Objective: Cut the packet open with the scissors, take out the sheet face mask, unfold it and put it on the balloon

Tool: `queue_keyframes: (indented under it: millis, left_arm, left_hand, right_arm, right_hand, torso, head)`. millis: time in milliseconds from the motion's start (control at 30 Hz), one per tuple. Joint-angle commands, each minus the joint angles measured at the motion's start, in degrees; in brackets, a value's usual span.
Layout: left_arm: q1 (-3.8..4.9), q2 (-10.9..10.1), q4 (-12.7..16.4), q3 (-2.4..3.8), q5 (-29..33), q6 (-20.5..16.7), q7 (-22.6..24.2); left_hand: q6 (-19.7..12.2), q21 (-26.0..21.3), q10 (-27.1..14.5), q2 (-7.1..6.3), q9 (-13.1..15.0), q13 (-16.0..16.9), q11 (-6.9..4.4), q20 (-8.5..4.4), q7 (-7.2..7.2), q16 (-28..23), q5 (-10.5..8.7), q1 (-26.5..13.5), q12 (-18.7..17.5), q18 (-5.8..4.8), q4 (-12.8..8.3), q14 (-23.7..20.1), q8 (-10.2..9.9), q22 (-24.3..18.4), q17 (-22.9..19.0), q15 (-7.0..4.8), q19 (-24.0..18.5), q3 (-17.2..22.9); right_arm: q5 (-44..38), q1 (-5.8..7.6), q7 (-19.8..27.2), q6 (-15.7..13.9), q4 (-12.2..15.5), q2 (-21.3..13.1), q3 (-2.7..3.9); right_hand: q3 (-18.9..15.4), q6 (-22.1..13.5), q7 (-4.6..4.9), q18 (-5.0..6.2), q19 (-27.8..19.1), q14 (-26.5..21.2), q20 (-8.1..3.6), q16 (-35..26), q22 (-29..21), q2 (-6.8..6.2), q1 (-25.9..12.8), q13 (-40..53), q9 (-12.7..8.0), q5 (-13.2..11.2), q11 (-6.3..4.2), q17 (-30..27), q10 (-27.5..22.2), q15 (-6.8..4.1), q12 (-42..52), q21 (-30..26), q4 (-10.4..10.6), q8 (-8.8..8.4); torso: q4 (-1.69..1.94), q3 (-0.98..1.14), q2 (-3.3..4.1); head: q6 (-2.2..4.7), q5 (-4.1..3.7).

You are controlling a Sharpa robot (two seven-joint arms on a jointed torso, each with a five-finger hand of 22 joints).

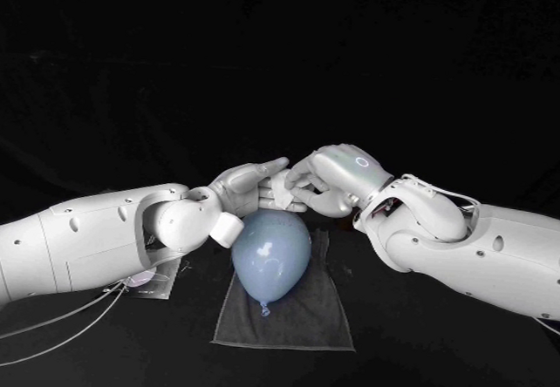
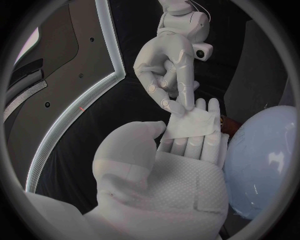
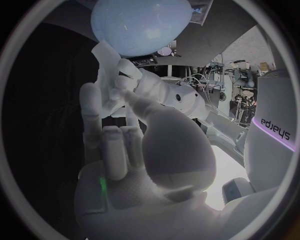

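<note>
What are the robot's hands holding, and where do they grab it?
The folded sheet face mask. The left hand holds it flat on its fingers; the right hand pinches one corner.

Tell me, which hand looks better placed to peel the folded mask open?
Right, probably: the right hand pinches a corner of the folded mask with its fingertips, free to pull, while the left hand holds it flat on its fingers beside the balloon.

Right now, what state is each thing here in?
sheet mask: folded, held by both hands
balloon: inflated, bare, lying on towel
towel: spread flat under balloon
left hand: holding mask across its fingers
right hand: fingers pinching mask's edge
</note>
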Motion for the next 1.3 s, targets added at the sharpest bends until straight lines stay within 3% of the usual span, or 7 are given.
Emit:
queue_keyframes:
  millis: [33, 300, 500, 633, 700, 933, 1300]
  left_arm:
    - [0.07, 0.0, -0.1, 0.08, 0.2, 0.9, 0.7]
    - [0.07, 0.0, -0.4, 0.08, 0.2, 0.7, 0.8]
    - [0.07, -0.1, -0.4, 0.08, 0.2, 0.8, 0.7]
    - [0.07, -0.1, -0.3, 0.08, 0.2, 0.9, 0.6]
    - [0.07, 0.0, -0.2, 0.08, 0.1, 0.9, 0.6]
    - [0.07, 0.1, -0.1, 0.08, 0.0, 1.1, 0.4]
    - [0.07, 0.1, 0.0, 0.08, 0.0, 1.2, 0.3]
  left_hand:
    - [0.4, -0.3, 0.1, -0.12, 0.0, 0.0, -0.09, 0.1, 1.08, -0.4, -0.05, 0.7, -0.1, 0.99, 0.1, 0.4, -0.2, -0.1, 0.0, -0.06, 0.3, 0.3]
    - [0.5, -0.3, 0.2, -0.11, 0.0, 0.0, -0.11, 0.09, 1.04, -0.4, -0.05, 0.9, -0.1, 0.99, 0.0, 0.4, -0.2, -0.1, 0.0, -0.07, 0.3, 0.5]
    - [0.5, -0.3, 0.2, -0.11, 0.0, 0.0, -0.11, 0.09, 1.04, -0.4, -0.05, 0.9, -0.1, 0.99, 0.0, 0.4, -0.2, -0.1, 0.0, -0.07, 0.3, 0.5]
    - [0.5, -0.3, 0.2, -0.12, 0.0, 0.0, -0.12, 0.09, 1.04, -0.4, -0.05, 0.9, -0.1, 0.99, 0.0, 0.4, -0.2, -0.1, 0.0, -0.07, 0.3, 0.6]
    - [0.5, -0.3, 0.2, -0.12, 0.0, 0.0, -0.12, 0.09, 1.04, -0.4, -0.05, 0.9, -0.1, 0.99, 0.0, 0.4, -0.2, -0.1, 0.0, -0.07, 0.3, 0.6]
    - [0.5, -0.3, 0.2, -0.13, 0.0, 0.0, -0.11, 0.09, 1.04, -0.5, -0.05, 0.9, -0.1, 0.99, 0.0, 0.3, -0.2, -0.1, 0.0, -0.06, 0.3, 0.6]
    - [0.5, -0.3, 0.2, -0.14, 0.0, 0.0, -0.11, 0.1, 1.04, -0.5, -0.06, 1.0, -0.1, 0.99, 0.0, 0.3, -0.2, -0.1, 0.0, -0.06, 0.3, 0.6]
  right_arm:
    - [-0.5, -0.02, 0.8, -1.6, 0.5, -0.3, 0.04]
    - [-0.4, -0.11, 0.9, -0.6, 1.4, -1.1, 0.04]
    - [1.7, -0.16, 2.7, -3.6, 1.9, -1.9, 0.03]
    - [2.9, -0.17, 3.0, -5.1, 1.7, -1.5, 0.04]
    - [2.9, -0.18, 2.5, -5.3, 1.4, -1.0, 0.04]
    - [2.1, -0.18, 0.5, -3.0, 0.1, 0.4, 0.04]
    - [1.0, -0.66, -1.1, 0.3, -1.6, 1.9, -0.01]
  right_hand:
    - [0.0, 0.5, 0.0, 1.06, -0.1, 6.0, -0.34, 0.2, 0.0, 0.5, 0.0, 15.0, 0.1, -0.2, -0.29, 15.1, 6.0, -0.41, 0.2, 0.1, -0.3, 0.2]
    - [0.6, 0.8, -0.31, 1.03, -0.1, 6.0, -0.58, 0.2, 0.3, 0.61, 0.0, 15.0, 0.7, -0.2, -0.57, 15.1, 6.0, -0.65, 0.2, 0.2, -0.6, 1.06]
    - [0.4, -0.2, -0.16, 1.04, -0.3, 6.0, -0.65, 0.2, 0.0, -0.21, -1.0, 15.0, 1.2, -0.2, -0.5, 15.1, 5.9, -0.69, 0.2, -0.1, -0.5, 1.28]
    - [-1.4, -7.6, 1.6, 0.81, -0.3, 6.0, 0.09, 0.2, 0.0, -2.19, -3.5, 15.0, -0.5, -0.2, 0.99, 15.1, 6.0, 0.48, 0.2, -0.4, 0.9, -3.16]
    - [-1.9, -8.3, 1.84, 0.81, -0.2, 6.0, 0.33, 0.2, 0.1, -2.67, -4.0, 15.0, -0.8, -0.2, 1.21, 15.1, 6.0, 0.68, 0.2, -0.4, 1.3, -3.81]
    - [-2.2, -8.7, 1.92, 0.83, 0.0, 6.0, 0.51, 0.2, 0.3, -2.89, -4.1, 15.0, -1.0, -0.2, 1.31, 15.1, 6.0, 0.79, 0.2, -0.4, 1.6, -4.23]
    - [-2.0, -7.4, 1.99, 0.91, 0.1, 6.0, 0.7, 0.2, 0.4, -2.47, -3.5, 15.0, -1.1, -0.2, 1.4, 15.1, 6.0, 0.92, 0.2, -0.5, 1.8, -3.95]
  torso:
    - [-0.02, 0.0, -0.01]
    - [0.0, 0.03, -0.01]
    - [-0.12, -0.01, -0.04]
    - [0.0, 0.04, -0.01]
    - [0.04, 0.04, 0.0]
    - [0.0, -0.07, 0.04]
    - [-0.02, -0.01, -0.01]
  head:
    - [-0.03, 0.02]
    - [-0.02, -0.03]
    - [0.08, 0.12]
    - [0.18, 0.14]
    - [0.26, 0.04]
    - [0.19, 0.01]
    - [0.12, 0.13]
